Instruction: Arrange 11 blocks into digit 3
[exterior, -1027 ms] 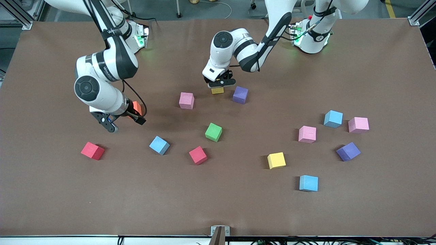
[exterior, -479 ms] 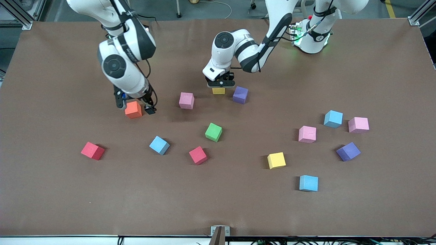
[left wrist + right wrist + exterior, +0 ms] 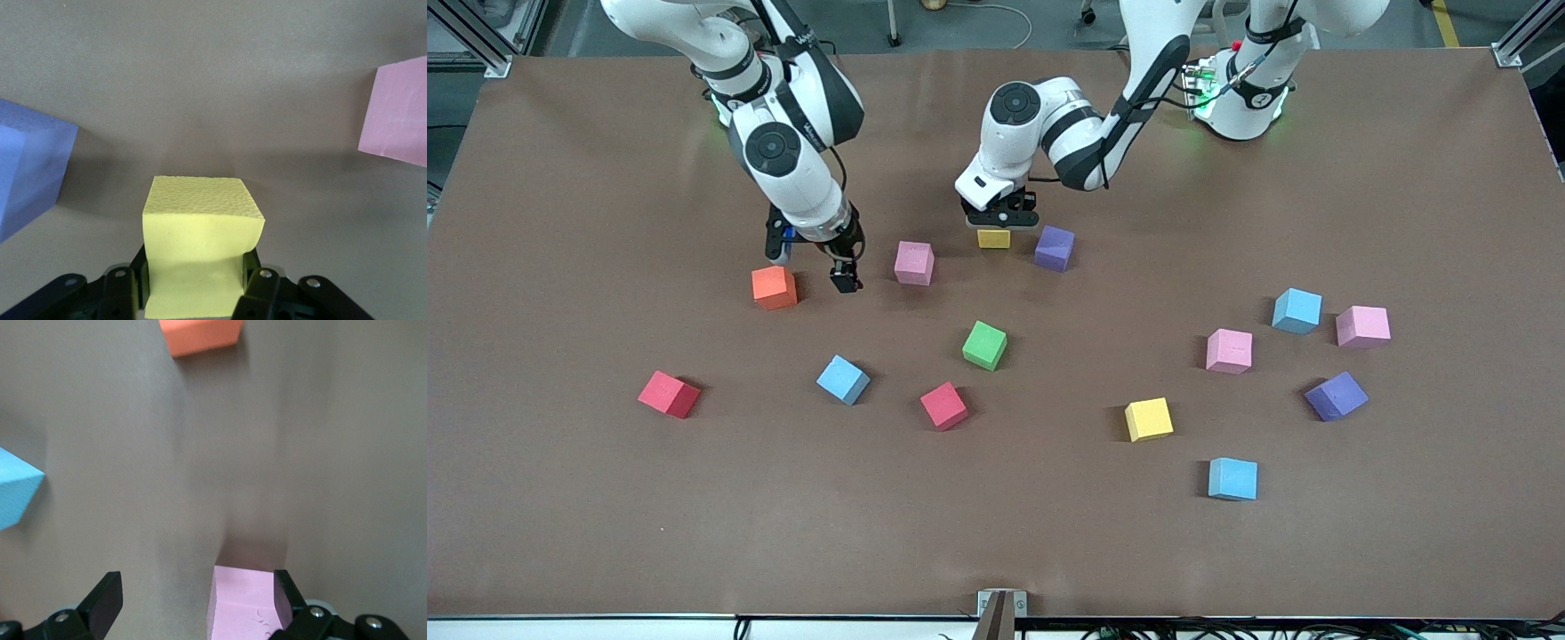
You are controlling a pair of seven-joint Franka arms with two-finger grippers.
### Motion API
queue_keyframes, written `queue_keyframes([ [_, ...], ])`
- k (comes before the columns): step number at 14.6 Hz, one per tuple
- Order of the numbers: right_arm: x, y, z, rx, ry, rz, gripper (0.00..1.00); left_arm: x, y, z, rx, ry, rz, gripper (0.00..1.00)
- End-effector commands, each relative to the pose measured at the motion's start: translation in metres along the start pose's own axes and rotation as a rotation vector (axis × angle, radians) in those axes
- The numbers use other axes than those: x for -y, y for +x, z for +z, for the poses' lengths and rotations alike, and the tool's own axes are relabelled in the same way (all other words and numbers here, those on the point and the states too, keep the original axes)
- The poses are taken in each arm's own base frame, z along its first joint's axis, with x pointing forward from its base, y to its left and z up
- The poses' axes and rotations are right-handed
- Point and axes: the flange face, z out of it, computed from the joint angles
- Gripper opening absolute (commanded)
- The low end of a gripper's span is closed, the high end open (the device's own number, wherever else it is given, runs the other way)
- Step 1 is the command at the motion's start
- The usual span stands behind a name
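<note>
**Yellow cube clamped, no 3 on the table yet**

So here's where we're at. The left gripper (image 3: 999, 216) has its jaws squeezed tight on a yellow cube (image 3: 994, 237), and in the left wrist view we can see the foam pinched in at the sides (image 3: 200, 247). We'll use that cube as our landmark. A purple cube (image 3: 1055, 248) sits just beside it toward the left arm's end, not touching. A pink cube (image 3: 914, 263) sits near it toward the right arm's end, a bit nearer the front camera.

The right gripper (image 3: 818, 260) hangs with jaws spread wide and nothing in them, over the bare table (image 3: 996, 551) between that pink cube and an orange cube (image 3: 775, 287), which lies farther out toward the right arm's end.

The rest of the blocks are scattered nearer the camera than the yellow cube, all apart: a green one (image 3: 984, 345), two red, three light blue, two more pink, another purple, another yellow. We don't see any of them joined into a digit.
</note>
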Motion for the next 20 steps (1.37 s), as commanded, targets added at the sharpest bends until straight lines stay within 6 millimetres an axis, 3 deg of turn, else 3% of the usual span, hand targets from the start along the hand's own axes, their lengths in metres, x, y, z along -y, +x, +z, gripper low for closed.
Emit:
queue_keyframes([
  [1, -0.014, -0.022, 0.033, -0.002, -0.008, 0.033, 1.0, 0.002, 0.0, 0.002, -0.012, -0.009, 0.022, 0.95],
  [2, -0.017, -0.03, 0.042, -0.002, -0.007, 0.042, 1.0, 0.002, 0.001, 0.001, -0.013, -0.009, 0.021, 1.0],
  [7, -0.028, -0.051, 0.056, -0.009, -0.015, 0.059, 1.0, -0.004, 0.006, -0.023, -0.04, -0.034, 0.005, 1.0],
  [13, -0.033, -0.071, 0.065, -0.014, -0.021, 0.06, 1.0, 0.0, 0.027, -0.094, -0.092, -0.038, -0.035, 1.0],
  [16, -0.028, -0.073, 0.072, -0.018, -0.025, 0.06, 0.97, 0.001, 0.053, -0.128, -0.11, -0.038, -0.073, 1.0],
  [17, -0.027, -0.076, 0.074, -0.019, -0.027, 0.056, 0.92, -0.001, 0.062, -0.139, -0.106, -0.023, -0.08, 1.0],
  [18, -0.026, -0.076, 0.075, -0.02, -0.026, 0.041, 0.79, 0.002, 0.076, -0.152, -0.102, -0.005, -0.095, 1.0],
  [19, -0.027, -0.078, 0.075, -0.022, -0.023, 0.028, 0.61, 0.005, 0.09, -0.164, -0.102, 0.002, -0.115, 1.0],
  [20, -0.03, -0.08, 0.076, -0.023, -0.024, 0.004, 0.25, 0.008, 0.104, -0.175, -0.106, 0.001, -0.136, 1.0],
])
